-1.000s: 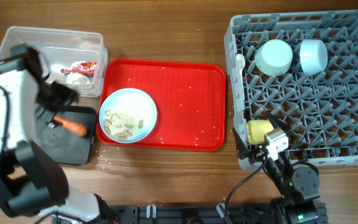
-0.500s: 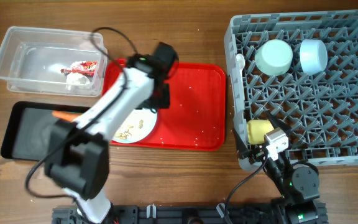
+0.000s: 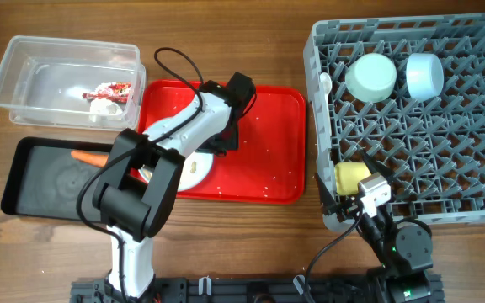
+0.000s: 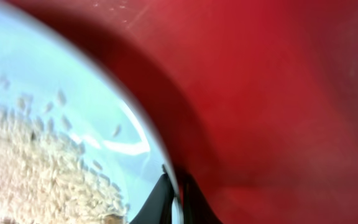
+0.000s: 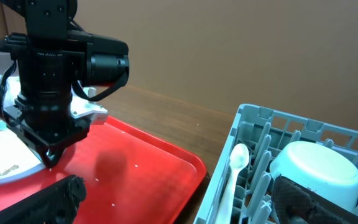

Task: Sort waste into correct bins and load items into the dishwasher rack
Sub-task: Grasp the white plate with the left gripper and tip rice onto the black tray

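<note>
The light blue plate point(image 3: 197, 171) with beige crumbs point(image 4: 30, 155) lies on the red serving tray point(image 3: 263, 143). My left gripper point(image 3: 220, 143) is shut on the plate's right rim point(image 4: 166, 163), one finger on each side of the edge. The carrot point(image 3: 87, 156) lies in the black tray point(image 3: 23, 181). The snack wrapper point(image 3: 113, 89) and tissue point(image 3: 103, 106) sit in the clear tub point(image 3: 32, 76). The grey rack point(image 3: 470, 160) holds the mint bowl point(image 3: 370, 76), light blue bowl point(image 3: 424, 74), yellow cup point(image 3: 352, 177) and spoon point(image 3: 325, 84). My right gripper point(image 5: 182, 202) stands open at the rack's near left corner.
The left arm point(image 3: 154, 151) stretches from the table's front edge across the plate and the black tray's right end. A few crumbs dot the red tray. Bare wooden table point(image 3: 226, 244) lies between the tray and the rack and along the front.
The left arm swung from the black tray, leaving the carrot there, across to the red tray, and its jaws closed on the plate's rim. The right arm has not moved.
</note>
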Controlling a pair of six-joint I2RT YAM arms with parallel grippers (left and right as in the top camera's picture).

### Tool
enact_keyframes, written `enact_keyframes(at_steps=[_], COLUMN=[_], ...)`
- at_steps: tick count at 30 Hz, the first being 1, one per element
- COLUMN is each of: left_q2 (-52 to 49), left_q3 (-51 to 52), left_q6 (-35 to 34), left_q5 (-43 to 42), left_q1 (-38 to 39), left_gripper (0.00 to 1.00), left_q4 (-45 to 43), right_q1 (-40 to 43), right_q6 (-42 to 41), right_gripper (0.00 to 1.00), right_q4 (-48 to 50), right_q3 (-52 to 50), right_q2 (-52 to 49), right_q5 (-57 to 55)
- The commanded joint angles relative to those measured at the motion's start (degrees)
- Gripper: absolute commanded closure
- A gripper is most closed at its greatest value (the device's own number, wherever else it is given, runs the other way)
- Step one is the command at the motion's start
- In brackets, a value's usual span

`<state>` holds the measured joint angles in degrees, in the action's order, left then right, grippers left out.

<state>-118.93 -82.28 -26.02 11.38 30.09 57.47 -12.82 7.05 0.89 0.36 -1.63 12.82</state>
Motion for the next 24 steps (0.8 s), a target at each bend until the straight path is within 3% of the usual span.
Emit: enact_keyframes(at_steps=[1,8,17,24], left_q2=[-0.02,13.18,20.81,20.81], left_q3=[-1.51,-6.69,-6.67,-6.67], left_q6=[-3.93,-10.49,-9.88,9.01], left_q5=[2.89,4.46,5.18,-9.42], left_q1=[0.28,0.35,-3.98,-19.39], left_gripper=[0.96,0.96,0.96,0.96], left_q4=[3.63,14.32,21.73,21.88], right_q1=[0.13,0.13,0.13,0.13], right_q6=[-1.03,-1.05,-1.05,-1.05], right_gripper=[0.0,0.0,0.0,0.0], right_q4=[0.13,0.13,0.13,0.13], right_q3=[-0.07,-0.07,-0.07,-0.07], right_q2=[0.44,0.44,0.44,0.44], right_q5=[-0.35,-0.35,-0.35,-0.35])
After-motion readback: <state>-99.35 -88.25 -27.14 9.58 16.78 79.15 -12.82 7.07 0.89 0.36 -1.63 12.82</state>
